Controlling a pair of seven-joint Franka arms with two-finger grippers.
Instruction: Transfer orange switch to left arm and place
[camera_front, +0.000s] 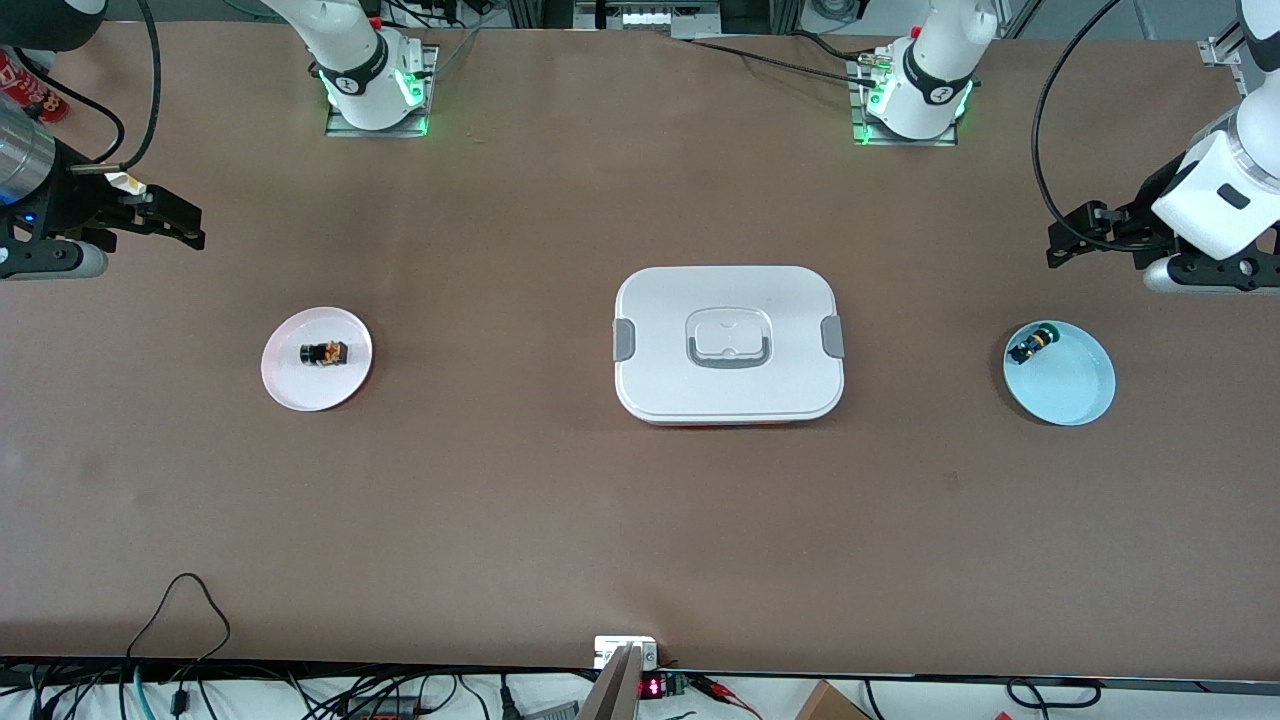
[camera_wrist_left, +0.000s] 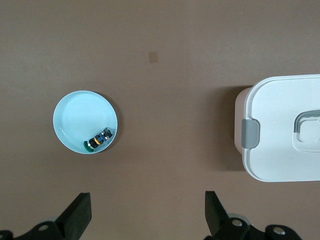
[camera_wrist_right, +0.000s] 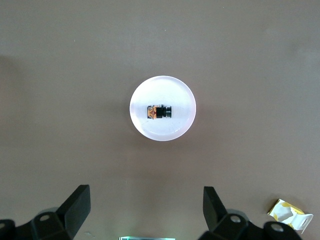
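Note:
The orange switch (camera_front: 324, 352) lies on its side on a pink plate (camera_front: 290, 385) toward the right arm's end of the table. It also shows in the right wrist view (camera_wrist_right: 159, 112) on the plate (camera_wrist_right: 165, 90). The white box (camera_front: 729, 300) with grey latches stands at the table's middle and shows in the left wrist view (camera_wrist_left: 280, 130). My right gripper (camera_front: 185, 222) is open and empty over bare table beside the pink plate; its own view (camera_wrist_right: 147, 202) shows the same. My left gripper (camera_front: 1065, 238) is open and empty over bare table beside a blue plate (camera_front: 1075, 385); so in its own view (camera_wrist_left: 148, 210).
A small black switch with a green cap (camera_front: 1033, 345) lies on the blue plate (camera_wrist_left: 80, 115), also seen in the left wrist view (camera_wrist_left: 98, 139). A yellow and white scrap (camera_wrist_right: 290, 214) lies on the table near my right gripper. Cables run along the table's near edge.

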